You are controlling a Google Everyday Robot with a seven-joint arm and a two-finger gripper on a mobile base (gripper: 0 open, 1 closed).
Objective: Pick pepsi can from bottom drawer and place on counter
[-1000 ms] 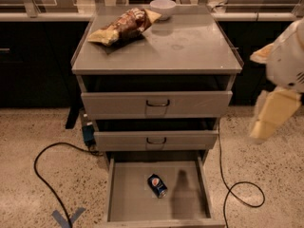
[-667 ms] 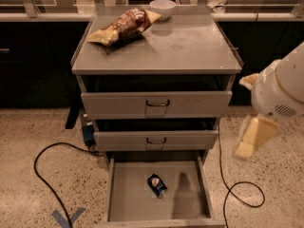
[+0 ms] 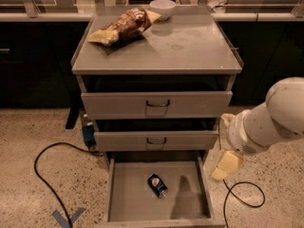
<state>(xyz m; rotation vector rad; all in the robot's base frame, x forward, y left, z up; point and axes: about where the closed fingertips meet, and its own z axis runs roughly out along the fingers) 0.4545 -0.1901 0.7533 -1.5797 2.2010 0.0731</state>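
**Can not yet picked: the whole task is waiting**

We are starting at the gripper (image 3: 226,165). It is hanging at about 3 o'clock from the open bottom drawer (image 3: 127,201), outside its right wall and above floor level. It is spread wide open; we are seeing a cream-coloured part below the white arm. We are seeing nothing held in it.

Going outward, the pepsi can (image 3: 157,185) is lying on its side on the drawer floor, near the middle and well apart from the gripper, at about 9 o'clock from it. A dark shadow is falling on the floor just to the right of the can.

Higher, at 12 o'clock from the can, the counter (image 3: 190,46) is carrying a chip bag (image 3: 122,26) at its back left and a white bowl (image 3: 162,7) at its back edge. The front right part is looking free for the can.

So we are judging that only the drawer opening is done. The reach into the drawer, the grasp, the lift and the placing are all left.
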